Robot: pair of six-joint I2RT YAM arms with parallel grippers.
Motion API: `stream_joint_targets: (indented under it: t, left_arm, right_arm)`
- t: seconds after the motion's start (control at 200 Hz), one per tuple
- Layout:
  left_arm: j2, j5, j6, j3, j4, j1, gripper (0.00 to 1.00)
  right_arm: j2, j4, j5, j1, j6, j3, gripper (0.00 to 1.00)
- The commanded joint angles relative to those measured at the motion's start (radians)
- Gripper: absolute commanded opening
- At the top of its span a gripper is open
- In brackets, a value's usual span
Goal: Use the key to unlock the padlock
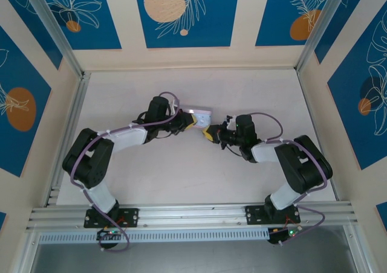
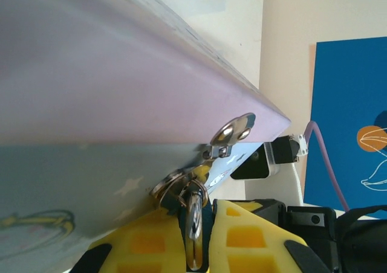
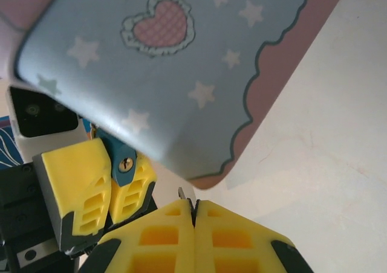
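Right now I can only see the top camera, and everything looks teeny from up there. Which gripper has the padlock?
Observer: The left gripper has it. In the right wrist view its yellow fingers pinch the teal padlock close by the edge of the tin box.
Operator: Ooh! Can you see the hole where the key goes?
Observer: Yes. A small brass keyhole faces the right wrist camera. The right gripper is shut on the key. Just the key's tip pokes out, and it is not in the keyhole yet.
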State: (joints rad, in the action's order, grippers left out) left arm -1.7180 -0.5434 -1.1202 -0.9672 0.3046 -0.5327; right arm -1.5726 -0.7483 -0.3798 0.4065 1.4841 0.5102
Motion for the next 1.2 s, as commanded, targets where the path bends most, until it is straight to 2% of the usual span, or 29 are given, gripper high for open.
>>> stream_joint_targets:
  t: [0.0, 0.285, 0.525, 0.785, 1.195]
  left_arm:
    - [-0.003, -0.030, -0.028, -0.006, 0.094, 0.011, 0.00]
    - [0.000, 0.005, -0.073, 0.014, 0.143, 0.010, 0.00]
    - [-0.001, 0.060, -0.121, 0.063, 0.210, 0.006, 0.00]
    - [-0.004, 0.116, -0.163, 0.088, 0.268, -0.006, 0.00]
    - [-0.010, 0.123, -0.182, 0.090, 0.277, -0.012, 0.00]
  right_arm:
    - [0.048, -0.013, 0.022, 0.006, 0.017, -0.013, 0.00]
    - [0.058, -0.028, 0.106, 0.028, 0.042, 0.031, 0.00]
    - [0.045, -0.098, 0.223, 0.071, 0.080, 0.016, 0.00]
    - [-0.005, -0.174, 0.293, 0.103, 0.120, 0.004, 0.00]
    - [-0.095, -0.296, 0.351, 0.118, 0.174, 0.001, 0.00]
